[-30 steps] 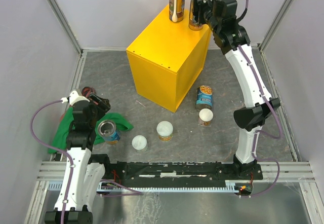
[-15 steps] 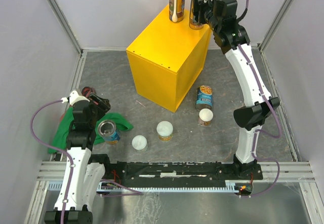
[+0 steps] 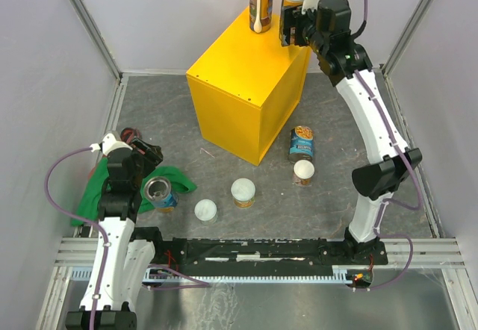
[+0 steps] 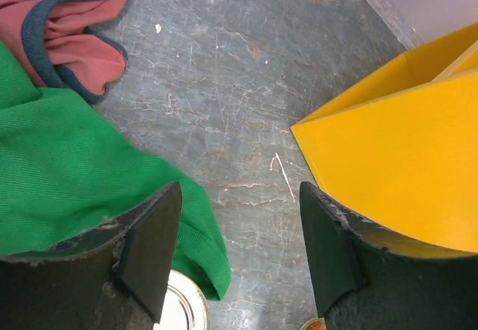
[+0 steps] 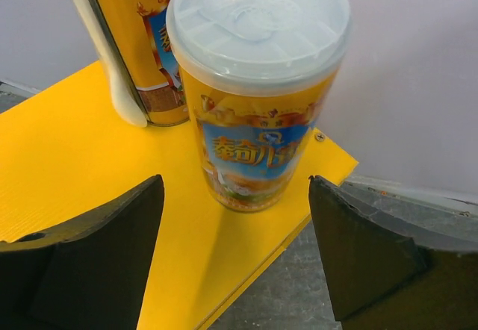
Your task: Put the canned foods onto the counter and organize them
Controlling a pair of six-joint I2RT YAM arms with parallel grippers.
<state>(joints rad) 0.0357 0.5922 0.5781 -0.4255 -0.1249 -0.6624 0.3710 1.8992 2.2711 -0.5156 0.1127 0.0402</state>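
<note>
while the left gripper (image 4: 239, 210) hangs part open and empty at lower left, a blue can (image 3: 158, 192) stands upright just beside it, nearer this arm than the other. at upper centre, the right gripper (image 5: 235, 184) gapes wide astride a tall can (image 5: 258, 98) upright on the counter (image 3: 239, 69), not gripping.

Tall orange can with clear plastic lid (image 5: 258, 98): large orange Chinese-style characters on blue band, too stylised to read. Nothing else legible.
</note>
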